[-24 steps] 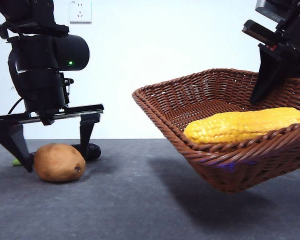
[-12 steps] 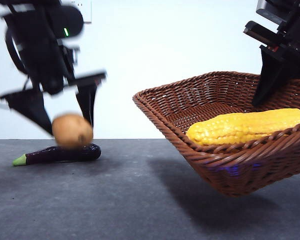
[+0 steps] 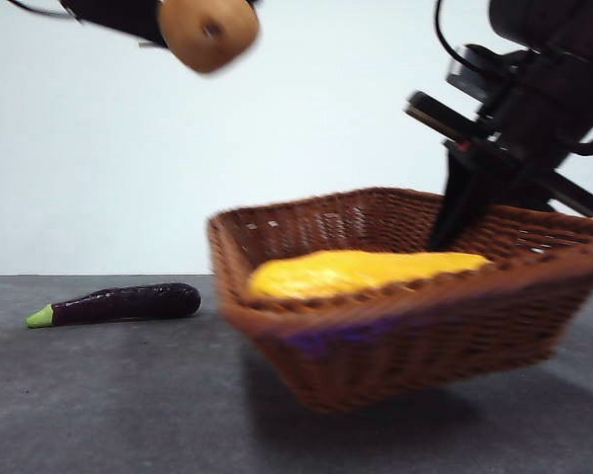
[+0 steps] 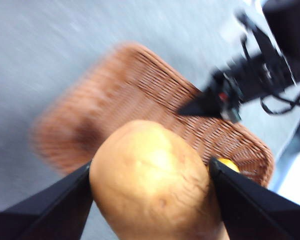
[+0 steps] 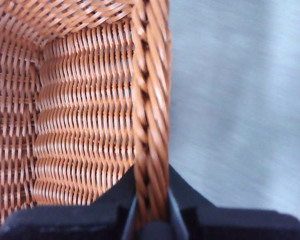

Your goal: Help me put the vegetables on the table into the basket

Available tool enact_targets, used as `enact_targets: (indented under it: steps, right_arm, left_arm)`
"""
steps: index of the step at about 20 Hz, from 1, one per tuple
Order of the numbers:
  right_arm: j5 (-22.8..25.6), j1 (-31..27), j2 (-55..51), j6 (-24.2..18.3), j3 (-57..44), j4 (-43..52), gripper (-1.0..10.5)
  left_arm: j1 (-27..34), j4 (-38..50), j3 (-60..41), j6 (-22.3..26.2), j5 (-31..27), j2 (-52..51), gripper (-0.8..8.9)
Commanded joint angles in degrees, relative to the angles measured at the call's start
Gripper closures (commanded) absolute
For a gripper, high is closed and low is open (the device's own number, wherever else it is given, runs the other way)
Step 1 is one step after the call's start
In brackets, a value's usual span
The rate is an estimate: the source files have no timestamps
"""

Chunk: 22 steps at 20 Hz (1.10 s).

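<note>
The left tool (image 4: 150, 200) pinches the potato (image 4: 152, 185) between its two jaws, high above the tabletop (image 3: 128, 395) — in the front view the potato (image 3: 208, 30) sits at the top edge, up and to the side of the basket (image 3: 415, 336). The potato looks firm, rounded and fairly heavy for its size. Its skin is smooth, so it could roll out of a pinch that is off centre; the hold across its widest part, as here, seems the safe one.

The right tool (image 5: 151, 220) is pressed together on the braided rim of the basket (image 5: 150, 100), with one jaw inside the wall and one outside. The basket is tilted and seems lifted off the tabletop. Woven wicker is light and stiff but bends a little, and with the corn cob (image 3: 366, 272) lying inside, a hold on one rim only may let it swing.

The eggplant (image 3: 119, 303) lies on the tabletop, just left of the basket in the front view. It is slim, glossy and probably slippery — I would take it across the middle of the body, not at the green stem end.
</note>
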Motion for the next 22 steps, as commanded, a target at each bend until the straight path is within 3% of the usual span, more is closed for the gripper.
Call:
enact_targets:
  steps: [1,10,11,13,14,22]
  right_arm:
    - [-0.7,1.3,0.3,4.2,-0.1,2.1,9.6]
    - [-2.1,1.6,0.2,5.2,-0.1,2.3,9.6]
    - [-2.1,1.6,0.2,5.2,-0.1,2.3,9.6]
    - [-2.1,1.6,0.2,5.1,-0.1,2.3,9.6]
    - [-2.1,1.6,0.2,5.1,-0.1,2.3,9.6]
    - [-2.1,1.6,0.2,3.9,-0.1,1.3,9.6]
  left_arm:
    - [-2.3,1.7,-0.4,1.1,-0.2,5.2,8.21]
    - [-5.3,4.0,-0.4,-0.2,-1.6,22.8,8.11]
    - [-5.4,3.8,-0.4,-0.7,-1.6,23.0,7.52]
    - [-5.4,3.8,-0.4,-0.7,-1.6,23.0,4.08]
    - [-5.4,3.7,-0.4,-0.9,-1.2,23.0,2.96]
    - [-4.3,2.1,-0.4,-0.5,-1.3,16.7,2.96]
